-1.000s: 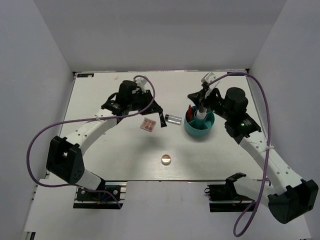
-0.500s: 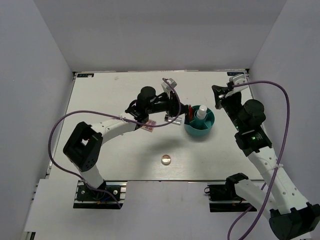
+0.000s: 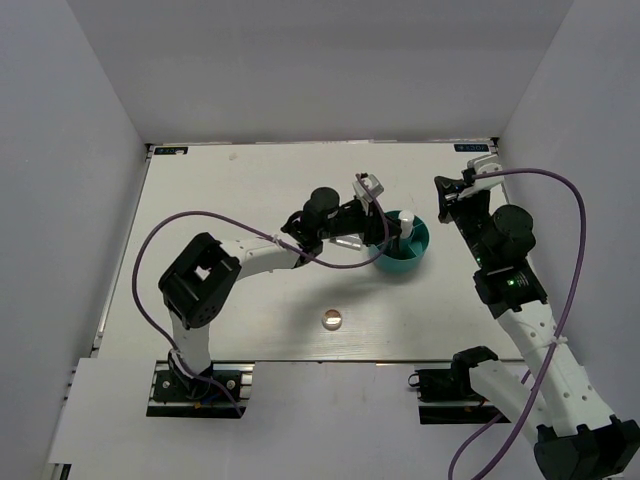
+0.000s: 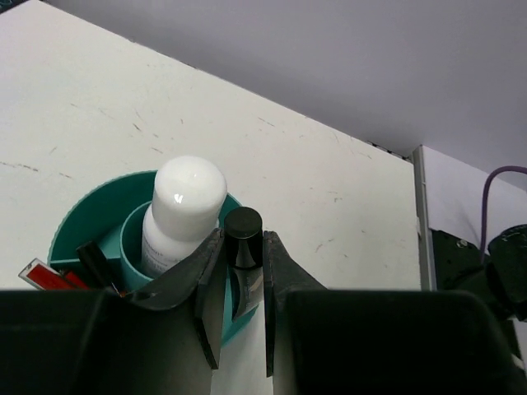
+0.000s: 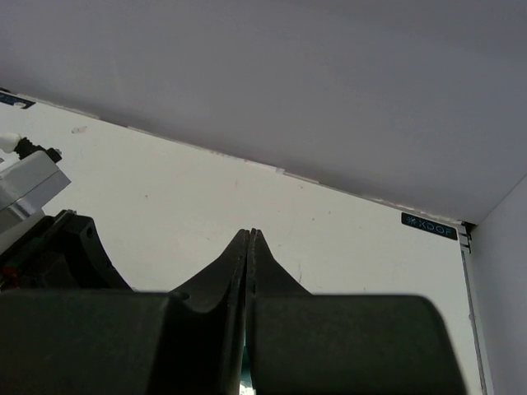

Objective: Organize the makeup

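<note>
White table, scuffed with faint grey marks, boxed in by plain grey walls on three sides. The teal tub sits right of centre on it.

Left claw is right at the tub's near rim, clenched on a small black-capped bottle, upright, just beside the white bottle standing in the tub's middle cup. Red and black tubes poke out of the tub's left section.

Round compact lies alone on the table, well apart from the tub, toward the arm bases.

Right claw hangs to the right of the tub, pressed closed with nothing between its fingers.

From above, the left arm covers the tub's left side. The small bottle's lower half is lost between the fingers, so whether it touches the tub, hard to tell. A dark label at the table's far edge reads XDOF.
</note>
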`<state>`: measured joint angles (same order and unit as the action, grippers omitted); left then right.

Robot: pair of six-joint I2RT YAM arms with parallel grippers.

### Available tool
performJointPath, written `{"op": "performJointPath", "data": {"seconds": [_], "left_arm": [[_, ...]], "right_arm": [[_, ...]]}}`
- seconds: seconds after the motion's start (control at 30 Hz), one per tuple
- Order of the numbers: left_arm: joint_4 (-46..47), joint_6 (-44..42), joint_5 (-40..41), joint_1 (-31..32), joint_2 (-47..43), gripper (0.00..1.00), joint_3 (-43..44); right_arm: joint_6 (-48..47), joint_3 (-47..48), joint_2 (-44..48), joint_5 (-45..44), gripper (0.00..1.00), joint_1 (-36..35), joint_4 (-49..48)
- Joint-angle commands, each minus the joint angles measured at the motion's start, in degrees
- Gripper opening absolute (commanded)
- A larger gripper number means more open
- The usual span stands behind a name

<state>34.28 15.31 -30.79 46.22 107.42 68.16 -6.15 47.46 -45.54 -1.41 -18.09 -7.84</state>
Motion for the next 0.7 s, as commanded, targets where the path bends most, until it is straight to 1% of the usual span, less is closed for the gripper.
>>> {"op": "performJointPath", "data": {"seconds": [0.0,0.2,0.4,0.6,0.63,0.67], "left_arm": [[1.0,-4.0,3.3,1.1,-0.6,0.00,2.9],[-0.5,-6.8,5.7,1.6,0.9,0.00,4.4],[-0.9,-8.9,8.7,2.1,1.9,0.00,4.2],[-0.7,-9.3,9.3,2.1,3.3,0.00,4.3],[-0.8,-9.3,9.4,2.1,3.3,0.00,4.3],[-0.7,-9.3,9.3,2.6,3.5,0.00,4.2]], "right_arm": [[0.8,-0.3,0.7,-0.2,0.00,0.8,-1.4],[1.1,-1.1,1.2,0.6,0.00,1.6,-1.2],[1.3,-1.2,1.1,0.9,0.00,2.4,-1.3],[1.7,-1.6,1.0,0.8,0.00,3.0,-1.4],[1.8,-1.6,0.8,2.6,0.00,3.3,-1.4],[1.7,-1.5,0.8,2.6,0.00,3.2,-1.3]]}}
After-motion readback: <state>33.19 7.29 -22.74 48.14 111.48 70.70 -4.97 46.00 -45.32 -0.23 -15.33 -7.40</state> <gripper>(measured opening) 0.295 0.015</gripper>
